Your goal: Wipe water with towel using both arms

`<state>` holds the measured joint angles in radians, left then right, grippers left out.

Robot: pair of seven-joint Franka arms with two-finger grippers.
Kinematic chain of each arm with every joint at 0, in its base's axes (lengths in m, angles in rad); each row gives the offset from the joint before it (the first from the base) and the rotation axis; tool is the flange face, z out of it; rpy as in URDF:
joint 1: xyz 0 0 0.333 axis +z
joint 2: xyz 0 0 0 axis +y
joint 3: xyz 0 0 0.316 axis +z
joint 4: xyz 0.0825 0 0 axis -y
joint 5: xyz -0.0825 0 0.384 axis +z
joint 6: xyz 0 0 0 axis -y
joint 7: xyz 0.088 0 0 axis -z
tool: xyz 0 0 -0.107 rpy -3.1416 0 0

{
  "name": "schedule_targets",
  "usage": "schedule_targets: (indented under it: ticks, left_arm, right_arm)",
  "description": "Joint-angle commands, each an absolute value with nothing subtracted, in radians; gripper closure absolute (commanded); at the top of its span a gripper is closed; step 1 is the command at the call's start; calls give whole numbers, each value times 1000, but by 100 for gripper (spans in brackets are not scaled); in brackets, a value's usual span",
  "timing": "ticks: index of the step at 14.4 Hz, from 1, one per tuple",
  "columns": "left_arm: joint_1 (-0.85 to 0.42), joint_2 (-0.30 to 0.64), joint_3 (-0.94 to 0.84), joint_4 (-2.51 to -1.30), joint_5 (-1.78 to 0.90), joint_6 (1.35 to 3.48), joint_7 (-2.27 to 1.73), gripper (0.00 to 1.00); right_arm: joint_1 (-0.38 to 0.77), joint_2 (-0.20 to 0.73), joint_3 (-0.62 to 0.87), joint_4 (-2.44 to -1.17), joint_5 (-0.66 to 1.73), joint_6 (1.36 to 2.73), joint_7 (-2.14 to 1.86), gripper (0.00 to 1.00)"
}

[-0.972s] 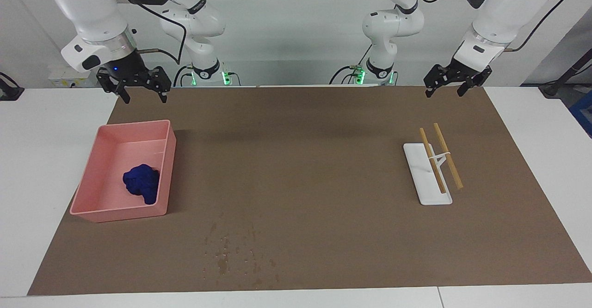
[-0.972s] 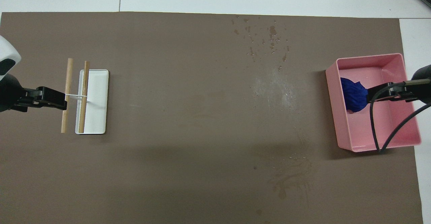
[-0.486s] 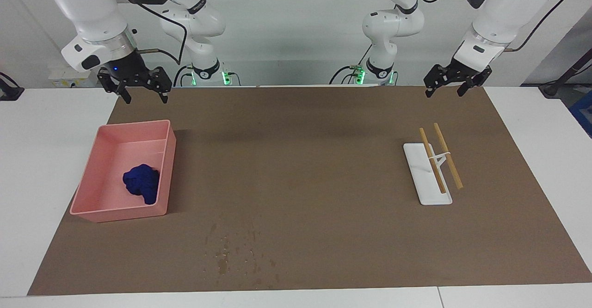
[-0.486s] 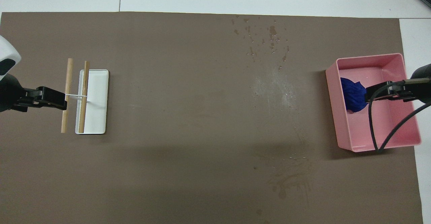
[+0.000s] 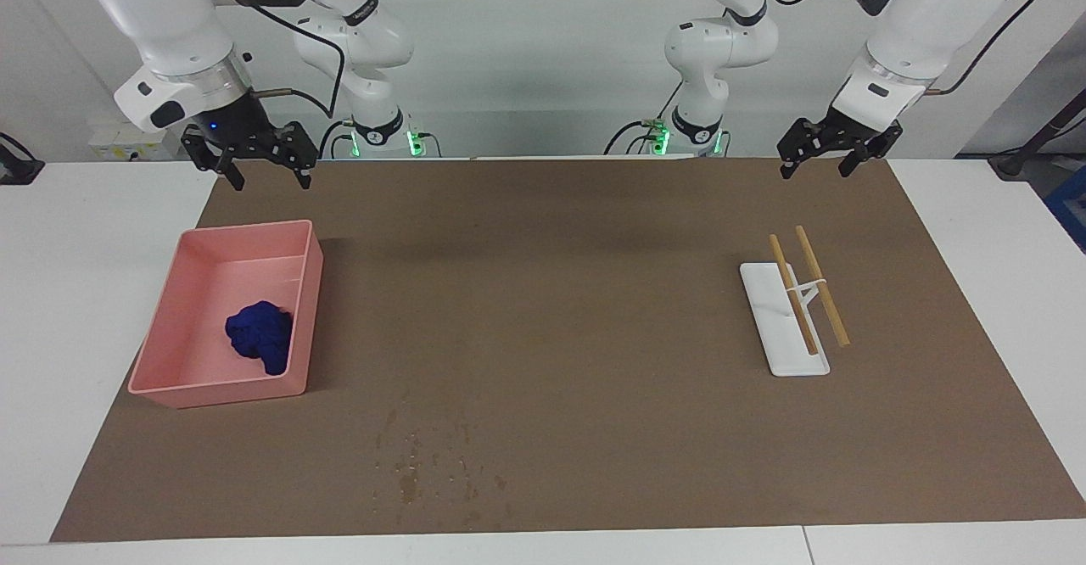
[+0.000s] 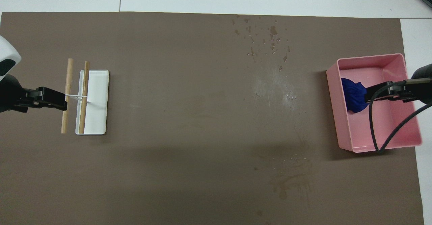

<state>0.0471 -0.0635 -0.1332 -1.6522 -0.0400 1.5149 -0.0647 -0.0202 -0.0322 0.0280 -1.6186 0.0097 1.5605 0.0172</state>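
Note:
The water (image 5: 433, 461) is a patch of dark specks on the brown mat near the table edge farthest from the robots; it also shows in the overhead view (image 6: 266, 41). The blue towel (image 5: 260, 336) lies bunched in the pink tray (image 5: 246, 230) at the right arm's end. In the overhead view the towel (image 6: 352, 95) is partly covered by my right gripper (image 6: 368, 95). My right gripper (image 5: 267, 176) is open and empty, raised over the mat edge by the tray. My left gripper (image 5: 814, 166) is open and empty, raised at the left arm's end, and also shows in the overhead view (image 6: 64, 102).
A white rack with two wooden sticks (image 5: 793, 310) stands on the mat (image 5: 551, 293) at the left arm's end, under my left gripper in the overhead view (image 6: 91, 101). A pale smear (image 6: 275, 90) and faint stains (image 6: 290, 181) mark the mat nearer the robots than the water.
My right gripper has stayed in place, above the tray. The left arm, towel and water have not moved.

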Motion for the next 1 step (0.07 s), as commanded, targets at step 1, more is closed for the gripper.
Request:
schedule_targets:
  ticks: [1]
  left_arm:
    - [37,-80,-121,-1660,-46,1502,-60,0]
  right_arm:
    - [-35,-32,35,-1620,28,1577,28,0]
